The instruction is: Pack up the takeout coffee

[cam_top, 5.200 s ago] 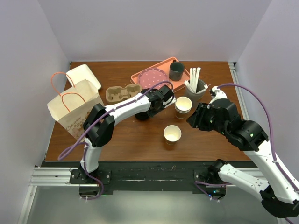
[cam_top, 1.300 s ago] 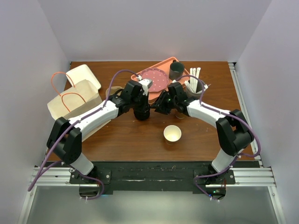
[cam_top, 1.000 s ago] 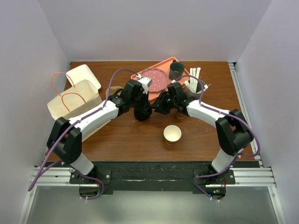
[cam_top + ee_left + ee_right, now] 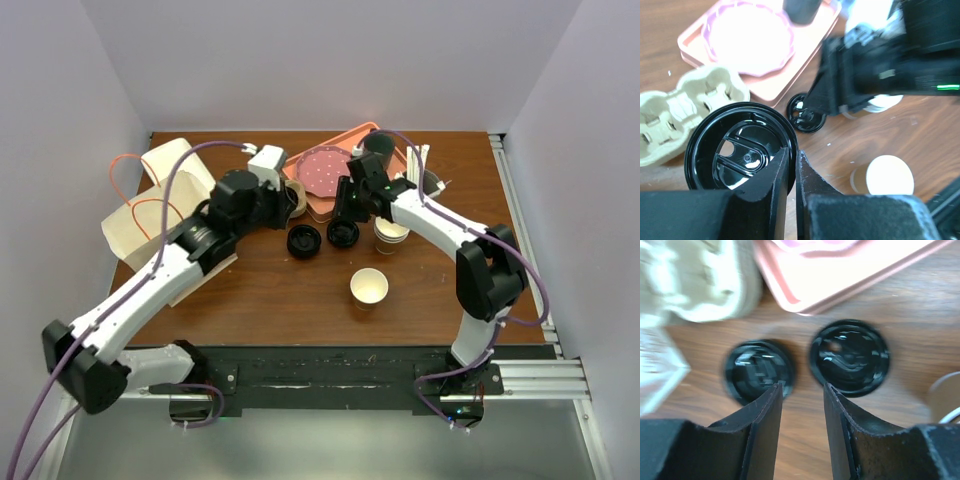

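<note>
Jaws first: the left gripper (image 4: 794, 154) has them all but pressed together, nipping the rim of a black lid (image 4: 737, 152) — one finger inside the rim, one outside. That lid is underside up, held up to the left of the pink tray (image 4: 812, 47), and in the wrist view it overlaps a corner of the pulp cup carrier (image 4: 695, 97). It hangs well clear of the wood.

The right gripper (image 4: 802, 387) hangs in front of the tray with its jaws spread and nothing between them. Two more black lids lie flat near its fingers.

The takeout coffee cup (image 4: 369, 288) — brown kraft, white inside — stands upright and open-topped, well nearer the arm bases than the tray and apart from all three lids. A stack of paper cups (image 4: 392, 232) stands by the tray's near right corner. A paper bag (image 4: 150, 225) lies off to the tray's left.
</note>
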Robot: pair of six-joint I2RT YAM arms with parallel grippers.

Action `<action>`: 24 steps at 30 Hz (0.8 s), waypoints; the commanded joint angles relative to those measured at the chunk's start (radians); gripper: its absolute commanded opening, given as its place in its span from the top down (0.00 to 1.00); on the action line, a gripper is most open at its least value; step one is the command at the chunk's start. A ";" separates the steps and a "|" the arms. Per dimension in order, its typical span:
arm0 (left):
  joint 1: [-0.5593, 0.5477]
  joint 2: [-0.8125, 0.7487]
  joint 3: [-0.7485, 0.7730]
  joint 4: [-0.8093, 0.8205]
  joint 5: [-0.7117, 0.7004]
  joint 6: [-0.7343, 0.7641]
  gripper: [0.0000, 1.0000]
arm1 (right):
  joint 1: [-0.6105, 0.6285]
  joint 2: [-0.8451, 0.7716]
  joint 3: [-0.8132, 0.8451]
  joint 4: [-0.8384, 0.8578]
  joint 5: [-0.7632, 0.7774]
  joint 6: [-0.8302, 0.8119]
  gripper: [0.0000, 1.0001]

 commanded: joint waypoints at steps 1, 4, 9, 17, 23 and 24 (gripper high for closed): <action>0.006 -0.124 0.001 -0.057 0.022 -0.047 1.00 | 0.005 0.077 0.049 -0.124 0.033 -0.194 0.58; 0.005 -0.224 0.004 -0.102 0.018 -0.067 1.00 | 0.008 0.100 0.040 -0.130 0.019 -0.252 0.60; 0.006 -0.317 0.053 -0.201 -0.005 -0.065 1.00 | 0.019 0.114 0.015 -0.108 0.001 -0.361 0.58; 0.006 -0.362 0.110 -0.255 -0.021 -0.062 1.00 | 0.044 0.114 -0.005 -0.070 -0.055 -0.441 0.54; 0.006 -0.376 0.142 -0.272 -0.025 -0.067 1.00 | 0.065 0.157 0.026 -0.065 -0.029 -0.462 0.53; 0.006 -0.374 0.145 -0.275 -0.028 -0.065 1.00 | 0.071 0.160 0.033 -0.062 -0.027 -0.468 0.53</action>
